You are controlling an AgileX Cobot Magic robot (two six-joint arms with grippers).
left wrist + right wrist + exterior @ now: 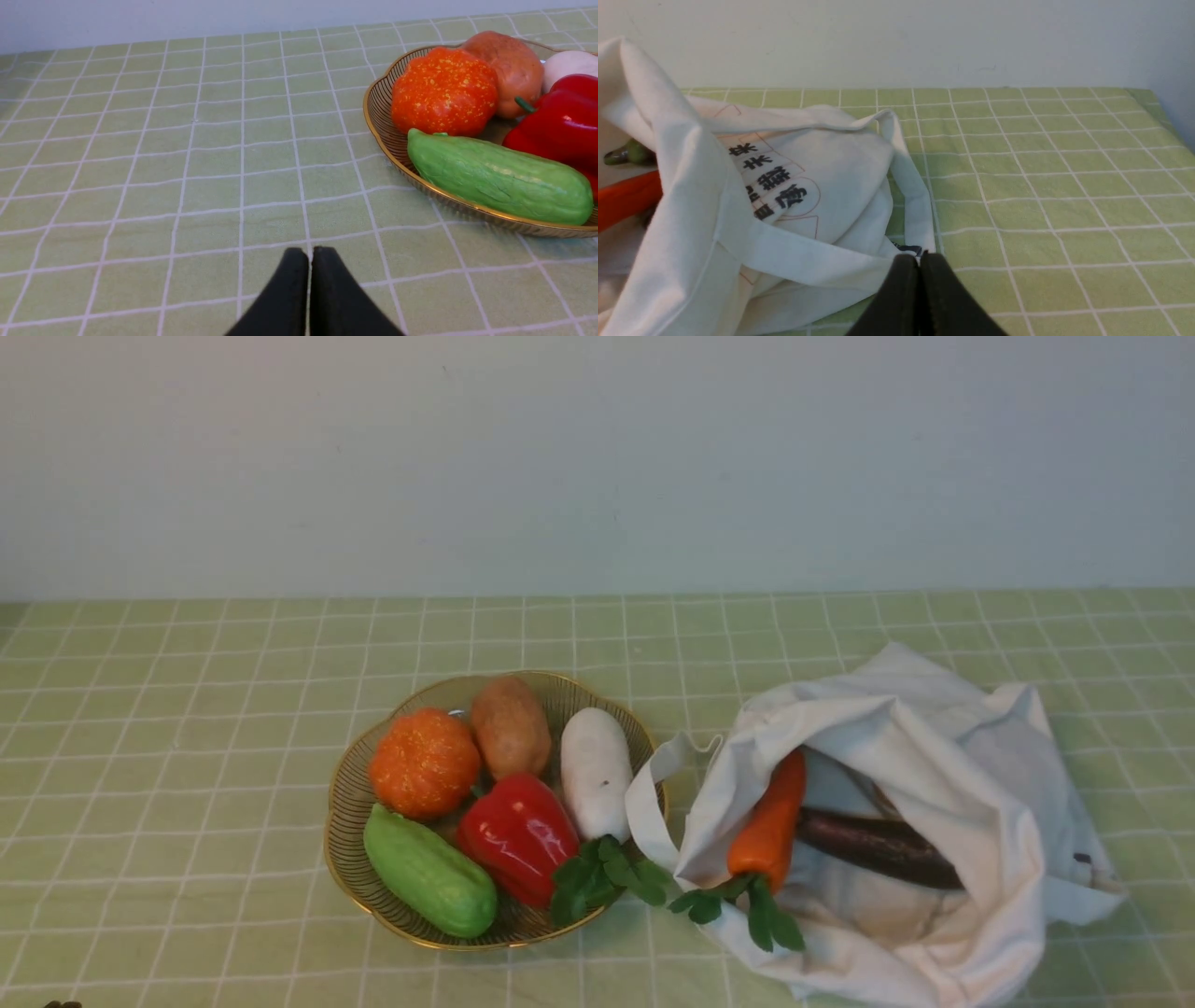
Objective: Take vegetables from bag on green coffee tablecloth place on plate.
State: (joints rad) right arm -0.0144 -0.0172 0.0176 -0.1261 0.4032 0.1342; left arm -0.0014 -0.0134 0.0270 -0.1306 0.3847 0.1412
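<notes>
The gold wire plate (347,803) sits left of centre on the green coffee tablecloth (187,709). On it lie a white radish (595,770), a red pepper (516,835), a green gourd (429,873), an orange pumpkin (425,763) and a brown potato (510,725). The off-white bag (934,747) lies open at the right, with an orange carrot (770,826) and a dark aubergine (878,847) in its mouth. My left gripper (310,254) is shut and empty, low over bare cloth beside the plate (378,109). Beside the bag (794,196) my right gripper (919,259) is also shut and empty.
A pale wall (597,457) closes the back of the table. One bag strap (649,803) drapes over the plate's rim beside the radish leaves. Neither arm shows in the front view.
</notes>
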